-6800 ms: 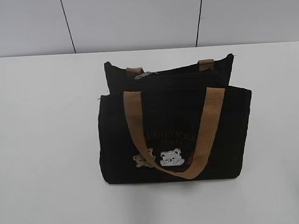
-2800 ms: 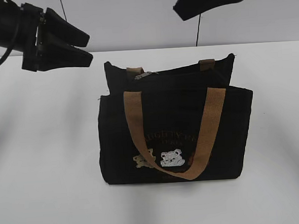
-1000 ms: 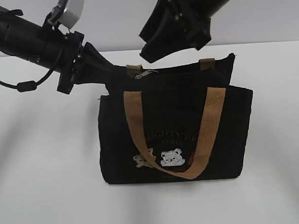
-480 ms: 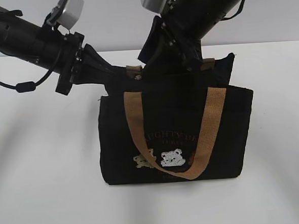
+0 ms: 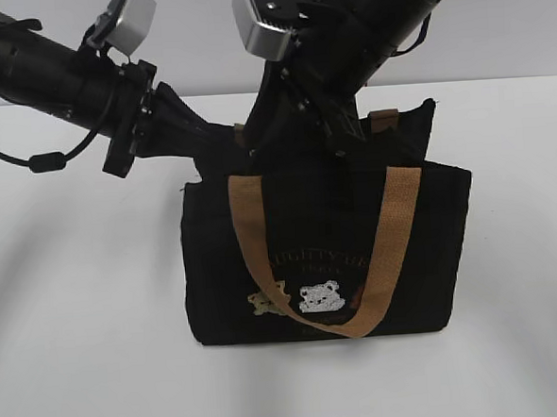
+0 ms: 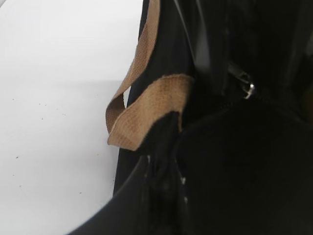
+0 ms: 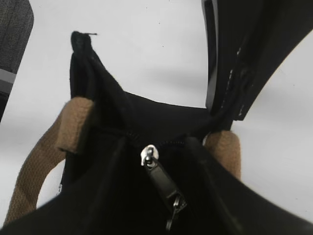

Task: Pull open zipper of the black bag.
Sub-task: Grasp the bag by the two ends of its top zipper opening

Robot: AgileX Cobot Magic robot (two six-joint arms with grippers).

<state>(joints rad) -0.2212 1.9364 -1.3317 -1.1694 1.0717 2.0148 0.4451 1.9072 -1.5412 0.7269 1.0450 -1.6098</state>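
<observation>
**Both hands at the bag's top edge, the pull tab not yet taken**

On the white worktop (image 5: pixel 86 305) the black bag (image 5: pixel 329 262) stands upright, its front with the tan lettering and the two bear patches (image 5: pixel 303 298) facing the exterior camera, one tan webbing handle (image 5: pixel 385 249) hanging down across that front. We have our left hand (image 5: pixel 194 138) at the bag's top left corner; its fingers are nearly together and appear to pinch the fabric there, beside the end of the rear handle (image 6: pixel 146 115), though the wrist view is too dark for us to swear to the hold. Our right hand (image 5: pixel 298 146) has its fingers about half apart, low over the top edge. In the right wrist view the zipper (image 7: pixel 161 143) runs along that edge with the metal pull tab (image 7: pixel 161 178) lying loose between the dark fingers, and we see nothing gripped.

We judge the step in hand to be closing on the tab, with the zipper not yet drawn.

What could go wrong:
- The tab is small and lies flat; fingers closing slightly off it would catch fabric or nothing, and the pull would drag the whole bag.
- If the left hand's pinch is shallow, the corner could slip free, so the bag slides or tips towards the pull instead of the slider running.
- The rear handle's ends sit just beside the zipper line; one could be caught in the closing fingers.
- Slack cloth bunching ahead of the slider could jam it.
</observation>
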